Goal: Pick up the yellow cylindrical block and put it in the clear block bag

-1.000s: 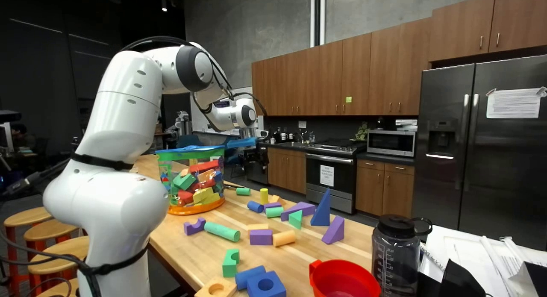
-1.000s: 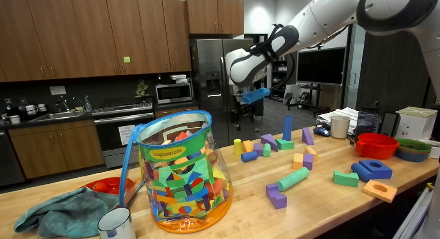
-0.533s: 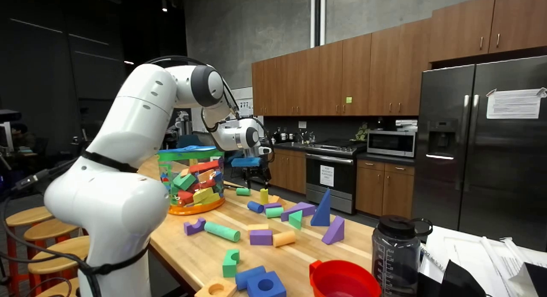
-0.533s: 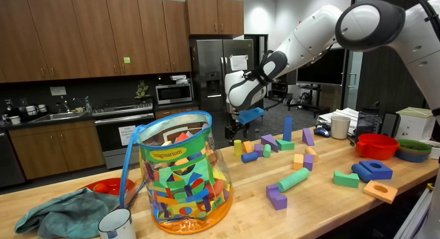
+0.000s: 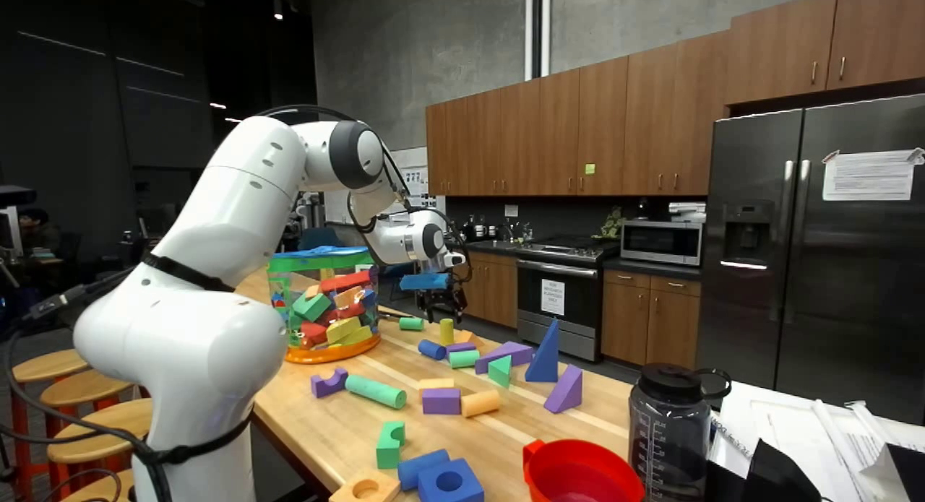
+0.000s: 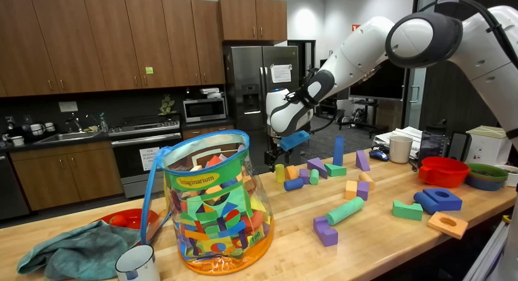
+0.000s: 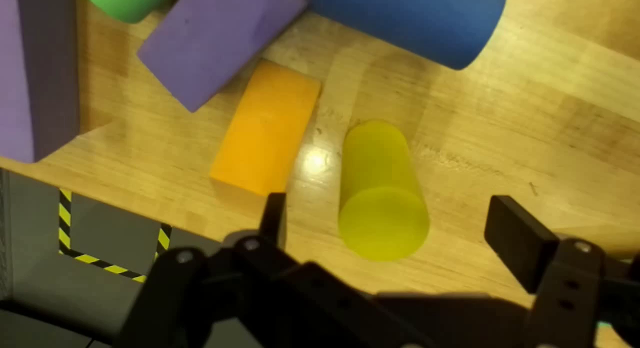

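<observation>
The yellow cylindrical block stands upright on the wooden table, and it also shows in the other views. My gripper is open just above it, also in an exterior view. In the wrist view the fingers are spread to either side of the block's top, with gaps on both sides and nothing held. The block appears nearer the left finger. The clear block bag, with its green upper edge and multicoloured blocks, stands open-topped on the table, also in an exterior view.
An orange block lies close to the left finger, with purple and blue blocks beyond. The table edge is near. A red bowl, a mug and a teal cloth are on the table.
My gripper has come down and over to the yellow cylindrical block, from higher up. The blocks and the bag have not moved.
</observation>
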